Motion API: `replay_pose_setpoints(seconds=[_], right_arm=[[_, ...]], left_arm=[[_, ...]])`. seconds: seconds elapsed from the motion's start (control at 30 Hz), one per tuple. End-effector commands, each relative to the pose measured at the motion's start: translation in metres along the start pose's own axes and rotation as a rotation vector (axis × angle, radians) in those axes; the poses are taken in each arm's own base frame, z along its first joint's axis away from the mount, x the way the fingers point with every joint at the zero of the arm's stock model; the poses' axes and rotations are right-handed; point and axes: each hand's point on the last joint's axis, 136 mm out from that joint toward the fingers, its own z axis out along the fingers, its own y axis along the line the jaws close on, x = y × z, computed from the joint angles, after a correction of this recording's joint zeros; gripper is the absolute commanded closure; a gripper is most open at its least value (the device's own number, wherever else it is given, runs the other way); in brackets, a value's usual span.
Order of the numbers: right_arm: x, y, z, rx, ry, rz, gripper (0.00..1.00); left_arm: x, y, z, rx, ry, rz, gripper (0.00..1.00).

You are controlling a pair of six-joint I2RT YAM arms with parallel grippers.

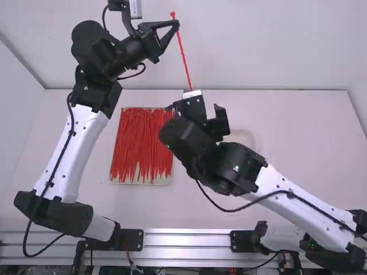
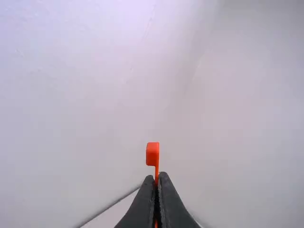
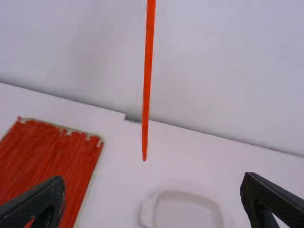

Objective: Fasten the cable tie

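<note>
One cable tie [image 1: 182,54] hangs clamped in the left tool [image 1: 174,24], right tool [image 3: 152,183] spread wide near its tip.

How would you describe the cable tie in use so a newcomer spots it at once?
Above the white table, find the left hand raised by the back wall. The cable tie hangs down from it, alone in the air; the other red ties lie flat in a pile.
</note>
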Motion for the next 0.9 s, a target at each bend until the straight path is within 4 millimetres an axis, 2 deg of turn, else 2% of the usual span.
replay_pose_setpoints(seconds=[0.0, 0.13, 0.27, 0.4, 0.6, 0.87], right_arm=[[-0.030, -0.029, -0.035, -0.042, -0.094, 0.053, 0.02], [-0.044, -0.045, -0.055, -0.131, -0.157, 0.035, 0.02], [-0.055, -0.061, -0.068, -0.225, -0.207, 0.024, 0.02], [-0.060, -0.065, -0.077, -0.365, -0.254, -0.015, 0.01], [-0.071, -0.062, -0.090, -0.576, -0.346, -0.069, 0.02], [-0.080, -0.062, -0.075, -0.766, -0.374, -0.048, 0.01]], left_arm=[[0.005, -0.016, -0.007, 0.107, 0.057, 0.020, 0.98], [0.014, -0.030, -0.012, 0.205, 0.112, 0.064, 0.98], [0.022, -0.043, -0.017, 0.285, 0.158, 0.067, 0.98], [0.027, -0.063, -0.023, 0.397, 0.193, 0.096, 0.98], [0.022, -0.088, -0.033, 0.518, 0.211, 0.117, 0.98], [0.020, -0.099, -0.040, 0.572, 0.216, 0.155, 0.98]])
